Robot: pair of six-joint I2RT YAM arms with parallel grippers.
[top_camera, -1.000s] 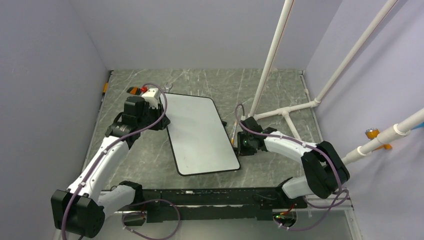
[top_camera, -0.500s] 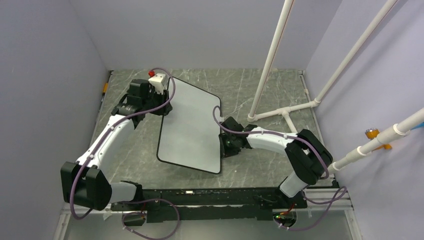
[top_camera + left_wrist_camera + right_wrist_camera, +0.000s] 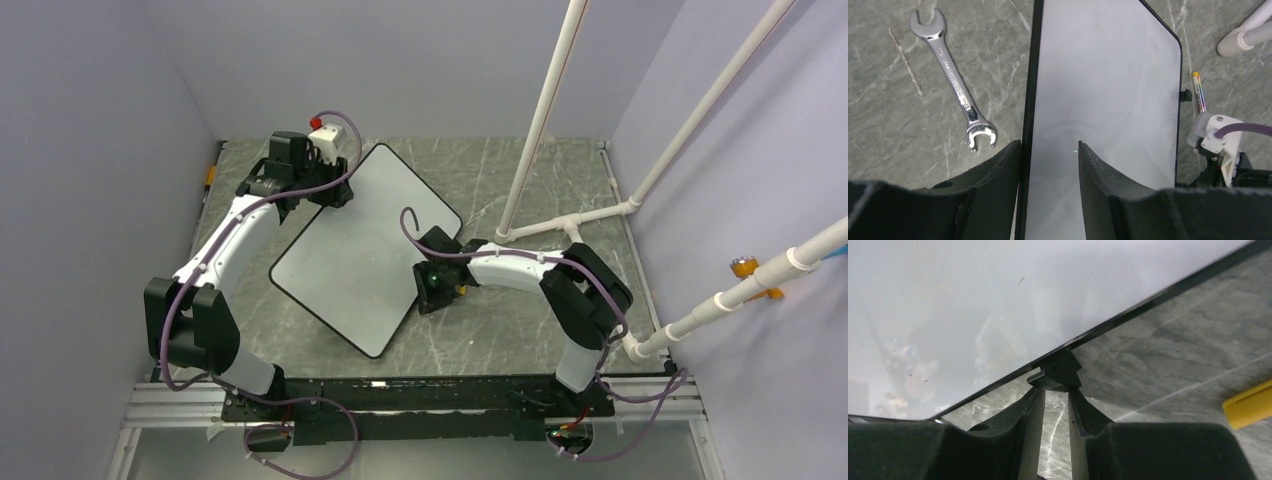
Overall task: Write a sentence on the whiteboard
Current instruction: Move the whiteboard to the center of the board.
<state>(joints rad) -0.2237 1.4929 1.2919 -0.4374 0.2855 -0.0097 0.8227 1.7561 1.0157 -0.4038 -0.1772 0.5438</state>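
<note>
Item: board [image 3: 350, 260], flat on the table [image 3: 500, 170], cornerwise between my arms. Face white and blank, faintly smudged, with a thin black frame and no sentence on it.
My left gripper [image 3: 1049, 150]: fingers apart, astride the far frame edge.
My right gripper [image 3: 1052, 390]: clamped on a small black tab [image 3: 1058, 371] at the frame.
Step, I judge: positioning the board.
Next: one gripper must take the marker [image 3: 1199, 91], which lies just beside the board.

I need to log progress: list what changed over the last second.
The whiteboard swung clockwise in the top view, its near end sliding left. The right claw, closed on a tab at its edge, swept left with it; the left claw, jaws apart astride the edge, moved farther away. Unchanged: the board is still blank, the white pipes in place.
</note>
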